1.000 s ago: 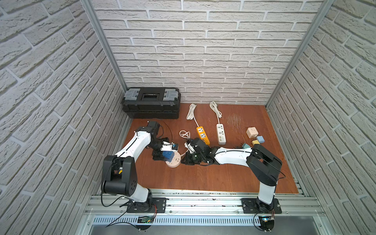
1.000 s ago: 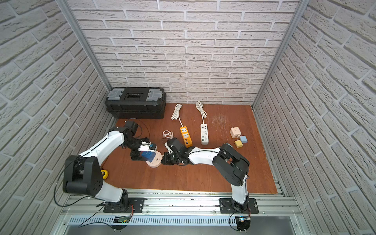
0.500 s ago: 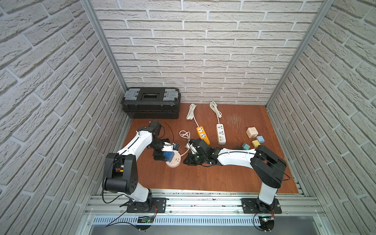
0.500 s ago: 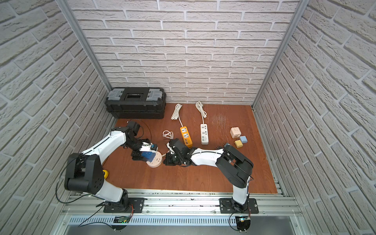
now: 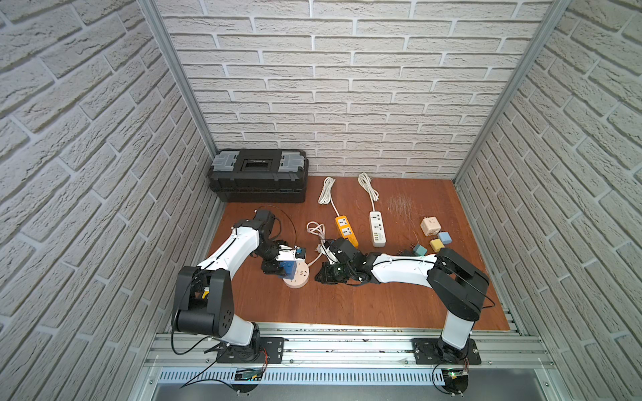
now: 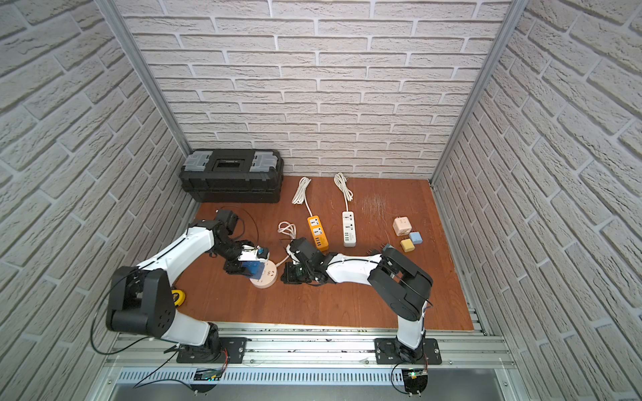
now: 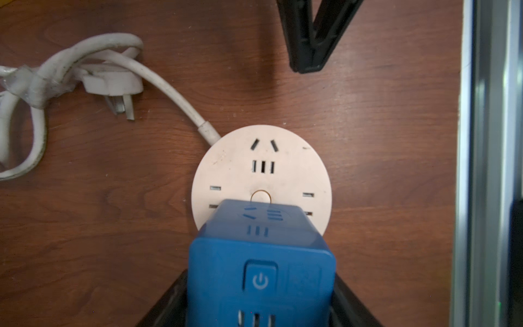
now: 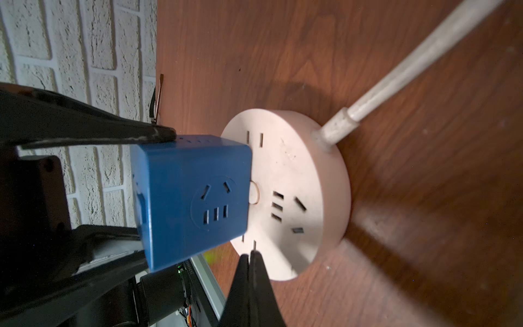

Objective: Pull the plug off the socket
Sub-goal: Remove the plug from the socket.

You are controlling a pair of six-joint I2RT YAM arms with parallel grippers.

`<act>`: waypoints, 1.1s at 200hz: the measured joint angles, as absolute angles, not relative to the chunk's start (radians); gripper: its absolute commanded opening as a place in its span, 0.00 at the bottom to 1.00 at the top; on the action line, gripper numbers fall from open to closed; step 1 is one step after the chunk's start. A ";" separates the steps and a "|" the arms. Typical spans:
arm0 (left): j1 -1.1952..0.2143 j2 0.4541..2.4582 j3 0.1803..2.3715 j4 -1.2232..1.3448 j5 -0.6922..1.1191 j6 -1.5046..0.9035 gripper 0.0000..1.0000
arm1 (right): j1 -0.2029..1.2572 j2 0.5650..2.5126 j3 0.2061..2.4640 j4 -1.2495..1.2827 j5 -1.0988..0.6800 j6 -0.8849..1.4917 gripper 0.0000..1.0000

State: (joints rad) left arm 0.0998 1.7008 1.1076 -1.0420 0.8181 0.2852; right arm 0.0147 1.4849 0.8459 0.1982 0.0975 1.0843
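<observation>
The left claw [image 7: 260, 276] is clamped on two sides of the blue plug [image 8: 192, 198]. The plug sits against the face of the round socket [image 7: 235, 170] with no prongs showing, so it looks not yet drawn out. The right claw [image 8: 249, 259] has its tips pressed together on nothing, by the socket's rim; whether it touches, I cannot tell. The socket lies toward the left edge of the counter [image 5: 347, 305]. The grip is made; the pull itself remains.
</observation>
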 measured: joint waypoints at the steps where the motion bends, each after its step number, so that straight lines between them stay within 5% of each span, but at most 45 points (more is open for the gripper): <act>1: 0.100 1.701 1.108 -1.042 0.818 0.285 0.00 | 0.016 1.483 0.846 0.196 0.098 1.083 0.93; 94: 0.086 1.666 1.099 -1.019 0.787 0.296 0.00 | 0.260 1.345 0.988 -0.149 0.072 0.760 0.89; 142: 0.085 1.597 1.090 -1.002 0.762 0.346 0.39 | 0.463 1.376 1.075 -0.245 -0.003 0.545 0.88; 188: 0.188 1.521 1.090 -1.027 0.751 0.403 0.48 | 0.670 1.536 1.229 -0.326 -0.073 0.329 0.86; 204: 0.227 1.497 1.090 -1.047 0.752 0.418 0.48 | 0.743 1.601 1.286 -0.353 -0.081 0.265 0.79; 220: 0.253 1.482 1.091 -1.057 0.748 0.426 0.48 | 0.799 1.660 1.328 -0.369 -0.085 0.226 0.61</act>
